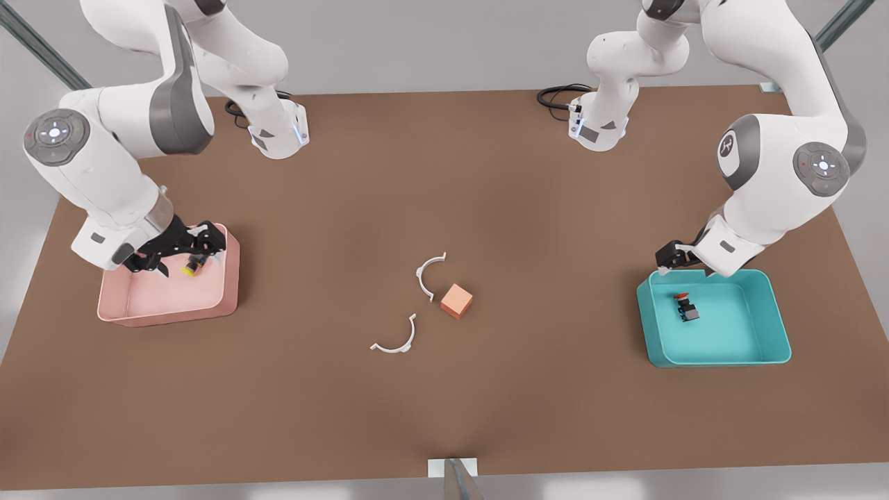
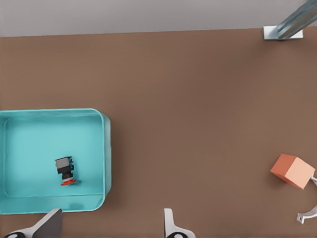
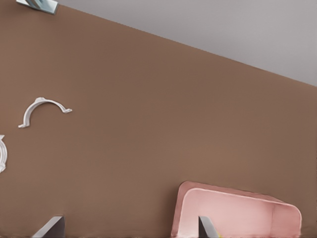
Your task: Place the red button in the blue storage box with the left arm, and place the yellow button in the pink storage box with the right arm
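red button: lying tipped on floor of blue storage box, in the half toward bench far edge; free, nothing gripping it. Left wrist view: cap toward near wall of box.
blue storage box: on bench by the edge at front view's right, flat, upright.
left gripper: above far rim of blue box, just off the red button, not touching. Fingers spread apart in left wrist view, nothing between.
yellow button: w/in pink storage box outline, near its far rim, at tips of right gripper. Resting or lifted: can't tell.
pink storage box: on bench by the edge at front view's left, upright.
right gripper: over far part of pink box, tilted. Fingers look apart in right wrist view; clamped on the yellow button or not: can't tell.
orange cube: mid-bench, well apart from both boxes.
white clips: 2 curved pcs, one just beside cube on its far side, other nearer front edge; neither touching cube as far as visible.
cables: black, at far edge by an arm base.
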Robot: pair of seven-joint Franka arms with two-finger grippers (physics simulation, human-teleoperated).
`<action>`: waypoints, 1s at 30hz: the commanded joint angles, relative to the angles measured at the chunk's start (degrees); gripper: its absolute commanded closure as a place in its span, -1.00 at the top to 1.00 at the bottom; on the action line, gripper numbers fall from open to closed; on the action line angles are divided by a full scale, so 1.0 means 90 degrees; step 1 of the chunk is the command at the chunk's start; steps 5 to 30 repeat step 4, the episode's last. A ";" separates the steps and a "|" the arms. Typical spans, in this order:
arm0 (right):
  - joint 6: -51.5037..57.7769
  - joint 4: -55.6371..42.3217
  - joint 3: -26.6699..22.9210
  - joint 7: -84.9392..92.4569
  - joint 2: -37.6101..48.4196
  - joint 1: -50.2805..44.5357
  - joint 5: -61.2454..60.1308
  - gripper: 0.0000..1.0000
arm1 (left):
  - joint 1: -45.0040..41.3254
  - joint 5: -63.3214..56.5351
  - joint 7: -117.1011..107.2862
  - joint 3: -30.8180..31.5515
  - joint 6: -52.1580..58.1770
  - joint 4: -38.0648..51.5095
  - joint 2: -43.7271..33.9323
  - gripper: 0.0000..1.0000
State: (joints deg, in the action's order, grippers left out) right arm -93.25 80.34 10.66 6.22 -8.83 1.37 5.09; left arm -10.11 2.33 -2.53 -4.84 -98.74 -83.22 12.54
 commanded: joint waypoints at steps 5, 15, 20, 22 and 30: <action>0.0918 -0.0088 -0.0325 -0.1482 -0.0025 0.0014 -0.0136 1.00 | 0.0000 -0.0005 -0.0226 0.0000 0.0005 0.0008 -0.0007 1.00; 0.0918 -0.0088 -0.0325 -0.1482 -0.0025 0.0014 -0.0136 1.00 | 0.0000 -0.0005 -0.0226 0.0000 0.0005 0.0008 -0.0007 1.00; 0.0918 -0.0088 -0.0325 -0.1482 -0.0025 0.0014 -0.0136 1.00 | 0.0000 -0.0005 -0.0226 0.0000 0.0005 0.0008 -0.0007 1.00; 0.0918 -0.0088 -0.0325 -0.1482 -0.0025 0.0014 -0.0136 1.00 | 0.0000 -0.0005 -0.0226 0.0000 0.0005 0.0008 -0.0007 1.00; 0.0918 -0.0088 -0.0325 -0.1482 -0.0025 0.0014 -0.0136 1.00 | 0.0000 -0.0005 -0.0226 0.0000 0.0005 0.0008 -0.0007 1.00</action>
